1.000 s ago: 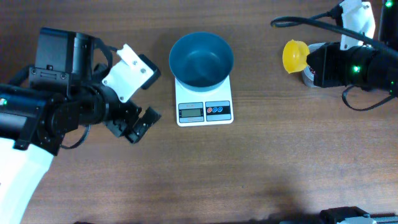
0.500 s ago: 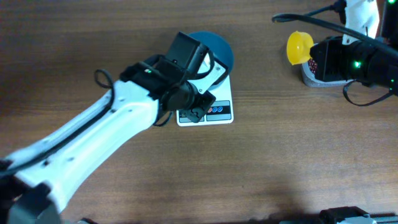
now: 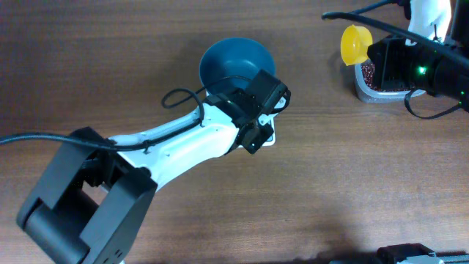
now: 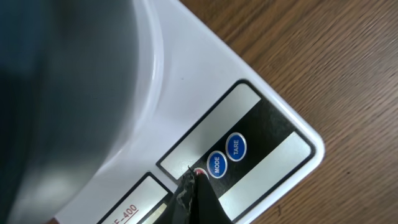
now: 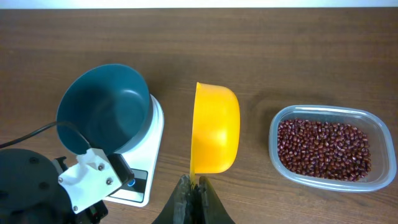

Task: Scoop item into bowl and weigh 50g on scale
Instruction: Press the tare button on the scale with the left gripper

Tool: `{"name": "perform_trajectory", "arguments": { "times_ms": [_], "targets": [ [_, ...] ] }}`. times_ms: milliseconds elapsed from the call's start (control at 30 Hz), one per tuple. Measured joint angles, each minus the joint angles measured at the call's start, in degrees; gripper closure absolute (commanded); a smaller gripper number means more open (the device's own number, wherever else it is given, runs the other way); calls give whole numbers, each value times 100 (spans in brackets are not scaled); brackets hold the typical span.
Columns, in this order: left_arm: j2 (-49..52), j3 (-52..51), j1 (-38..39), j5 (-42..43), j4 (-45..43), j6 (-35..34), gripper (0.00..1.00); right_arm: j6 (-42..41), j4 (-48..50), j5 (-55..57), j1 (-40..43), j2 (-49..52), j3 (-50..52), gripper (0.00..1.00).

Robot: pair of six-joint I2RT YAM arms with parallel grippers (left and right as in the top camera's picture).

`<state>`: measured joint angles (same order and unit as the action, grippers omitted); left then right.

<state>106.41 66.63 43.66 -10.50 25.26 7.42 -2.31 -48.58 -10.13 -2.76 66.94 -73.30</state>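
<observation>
The teal bowl (image 3: 236,64) stands empty on the white scale (image 3: 270,136), which my left arm mostly covers from overhead. My left gripper (image 4: 193,180) is shut with nothing in it. Its tip rests on the scale's red button, just beside the blue MODE button (image 4: 216,164). My right gripper (image 5: 196,186) is shut on the thin handle of a yellow scoop (image 5: 214,127), held on edge above the table between the scale (image 5: 146,162) and the beans (image 5: 323,149). The scoop looks empty.
The dark red beans lie in a clear plastic tub (image 3: 366,89) at the table's far right, under the right arm. A black cable (image 3: 179,99) loops off the left arm near the bowl. Bare wood surrounds the scale.
My left arm has swung from the table's left across to the scale, its jaws closing on the way, and its tip now sits on the red button. The right arm with the scoop shifted slightly.
</observation>
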Motion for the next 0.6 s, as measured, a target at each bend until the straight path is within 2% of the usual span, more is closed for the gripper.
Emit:
{"name": "perform_trajectory", "arguments": {
  "times_ms": [467,600],
  "targets": [
    [188,-42,0,107,-20,-2,100,0,2,-2,0,0,0,96],
    [192,-166,0,107,-369,0,100,0,0,-2,0,0,0,96]
  ]
}}
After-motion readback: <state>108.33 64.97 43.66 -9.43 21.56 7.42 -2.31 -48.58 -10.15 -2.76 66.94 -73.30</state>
